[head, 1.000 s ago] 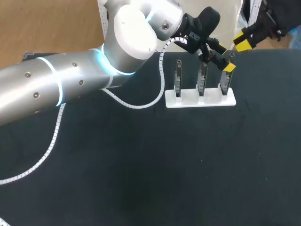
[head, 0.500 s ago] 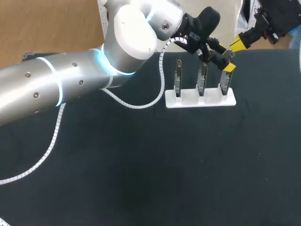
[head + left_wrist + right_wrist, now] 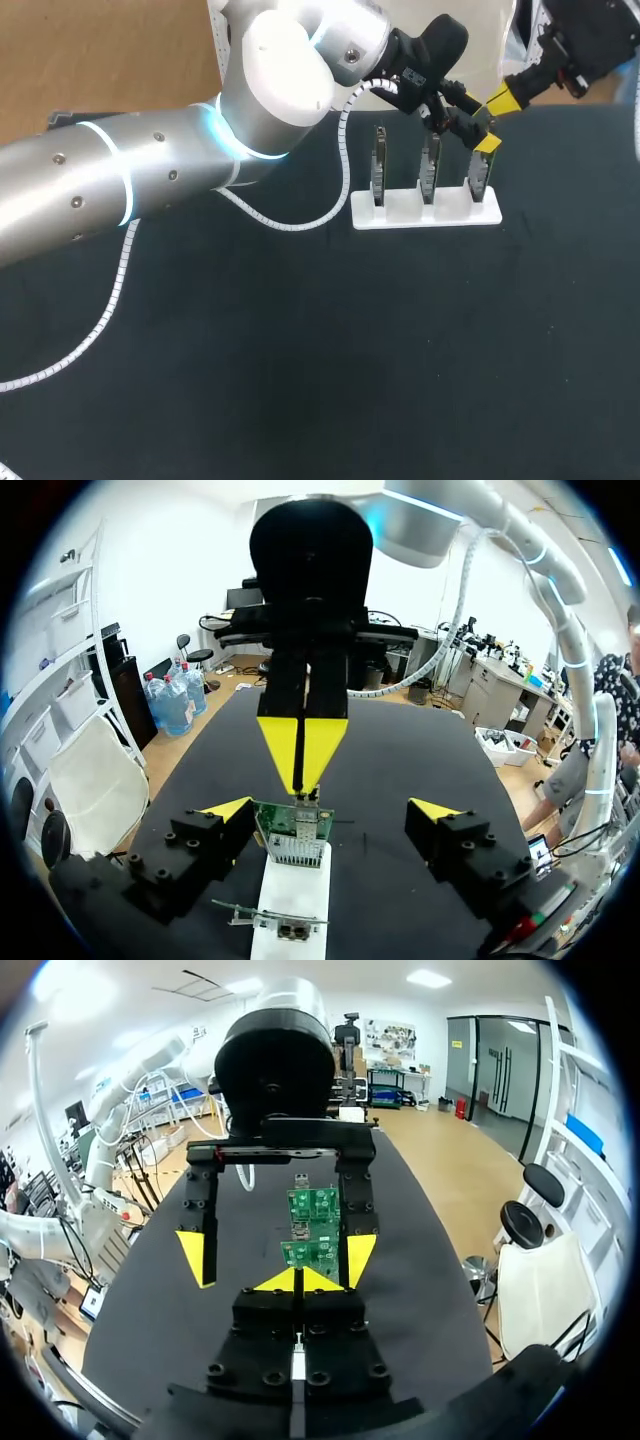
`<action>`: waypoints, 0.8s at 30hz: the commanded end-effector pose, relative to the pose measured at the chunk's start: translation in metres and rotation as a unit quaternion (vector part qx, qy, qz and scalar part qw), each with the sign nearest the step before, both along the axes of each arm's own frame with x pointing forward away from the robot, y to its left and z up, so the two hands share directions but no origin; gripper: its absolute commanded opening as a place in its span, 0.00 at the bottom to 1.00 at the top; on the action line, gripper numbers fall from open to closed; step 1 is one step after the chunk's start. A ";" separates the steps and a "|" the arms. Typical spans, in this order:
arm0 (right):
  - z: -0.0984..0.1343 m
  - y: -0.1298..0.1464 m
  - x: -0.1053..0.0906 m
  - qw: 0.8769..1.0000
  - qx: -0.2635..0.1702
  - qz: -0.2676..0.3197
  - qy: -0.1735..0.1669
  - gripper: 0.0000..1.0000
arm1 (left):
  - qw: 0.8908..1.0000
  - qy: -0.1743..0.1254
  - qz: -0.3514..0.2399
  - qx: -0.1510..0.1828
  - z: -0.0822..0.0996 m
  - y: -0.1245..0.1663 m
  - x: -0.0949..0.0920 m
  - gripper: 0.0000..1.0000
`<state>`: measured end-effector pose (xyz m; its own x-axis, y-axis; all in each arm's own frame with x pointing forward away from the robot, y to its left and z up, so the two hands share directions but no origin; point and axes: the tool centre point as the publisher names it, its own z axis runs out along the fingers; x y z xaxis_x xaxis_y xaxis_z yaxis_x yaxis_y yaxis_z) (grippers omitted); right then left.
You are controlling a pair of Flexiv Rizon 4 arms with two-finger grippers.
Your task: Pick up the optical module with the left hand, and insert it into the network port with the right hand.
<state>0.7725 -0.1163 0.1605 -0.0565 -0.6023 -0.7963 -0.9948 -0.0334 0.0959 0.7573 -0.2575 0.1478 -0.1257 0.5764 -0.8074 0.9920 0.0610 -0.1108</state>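
Yellow-tipped left gripper hanging released astride green circuit board; right gripper clenched, hovering just beyond. Risk: tips clashing, knocking board askew in white holder.

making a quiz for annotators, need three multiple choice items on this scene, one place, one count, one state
1. Where is the left pincer? A straddling the right-end board of the white holder; B on bare table; C beside the left-end board.
2. Boards standing in that holder? A two; B three; C five.
3. The right pincer is: A wide open; B shut; C hidden.
Answers: A, its tips flank that board; B, three stand upright; B, its yellow tips meet.
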 end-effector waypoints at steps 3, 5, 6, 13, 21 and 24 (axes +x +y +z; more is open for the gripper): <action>-0.005 0.001 0.003 1.000 -0.003 0.002 0.004 0.00 | 1.000 0.001 -0.001 0.003 0.001 -0.001 0.001 1.00; -0.006 0.001 0.003 1.000 -0.003 0.002 0.007 0.00 | 1.000 0.001 -0.001 0.003 0.001 -0.001 0.001 1.00; -0.007 0.000 0.003 1.000 -0.004 0.001 0.008 0.00 | 1.000 0.001 -0.001 0.003 0.001 -0.001 0.001 1.00; -0.011 0.000 0.003 1.000 -0.003 0.000 0.013 0.00 | 1.000 0.001 -0.001 0.003 0.001 -0.001 0.001 1.00; -0.016 -0.002 0.001 1.000 -0.003 -0.002 0.019 0.00 | 1.000 0.001 -0.001 0.003 0.001 -0.001 0.001 1.00; -0.016 -0.002 0.001 1.000 -0.001 -0.004 0.020 0.00 | 1.000 0.001 -0.001 0.003 0.001 -0.001 0.001 1.00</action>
